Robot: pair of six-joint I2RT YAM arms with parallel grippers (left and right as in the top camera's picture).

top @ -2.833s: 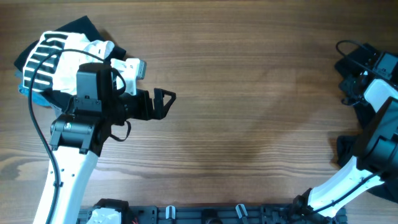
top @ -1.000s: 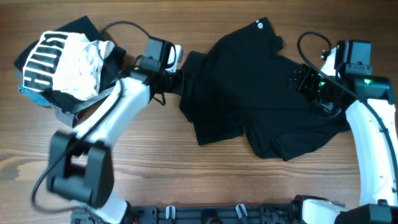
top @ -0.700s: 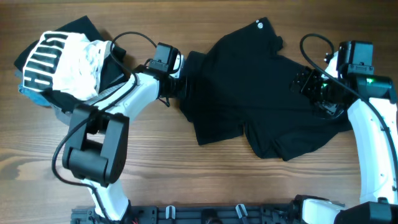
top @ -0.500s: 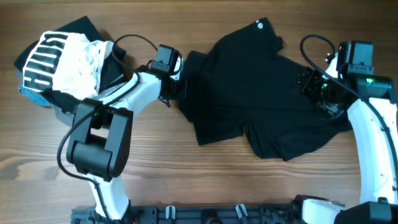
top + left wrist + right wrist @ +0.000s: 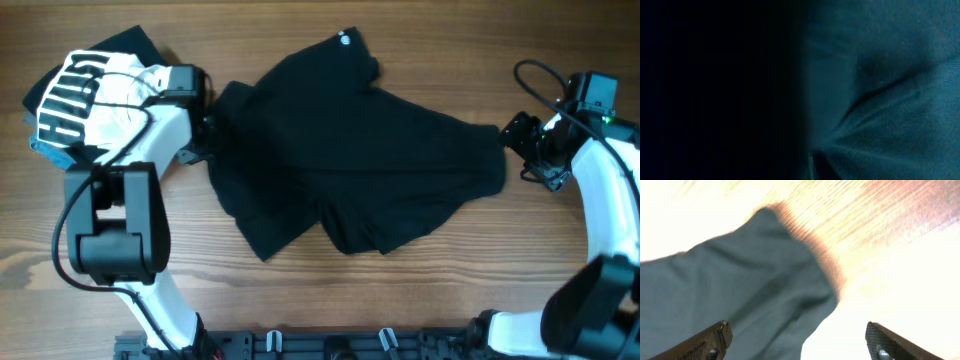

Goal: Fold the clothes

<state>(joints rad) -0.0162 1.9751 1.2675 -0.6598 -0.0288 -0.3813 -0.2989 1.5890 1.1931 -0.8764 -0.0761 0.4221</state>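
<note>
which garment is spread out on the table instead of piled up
The black T-shirt, loosely spread mid-table; the white striped-print garment sits on the heap at far left.

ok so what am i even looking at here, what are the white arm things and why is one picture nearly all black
The white things are two robot arms at a wooden table, each ending in a two-finger gripper. The wide picture comes from a camera above the table; the other two come from cameras on the wrists.

A crumpled black T-shirt lies across the middle. At the far left sits a pile of other clothes, topped by a white garment with black stripes.

The left gripper is shut on the shirt's left edge, so its wrist camera is pressed against the cloth and sees almost only dark fabric. The right gripper is open, just off the shirt's right end, holding nothing.
</note>
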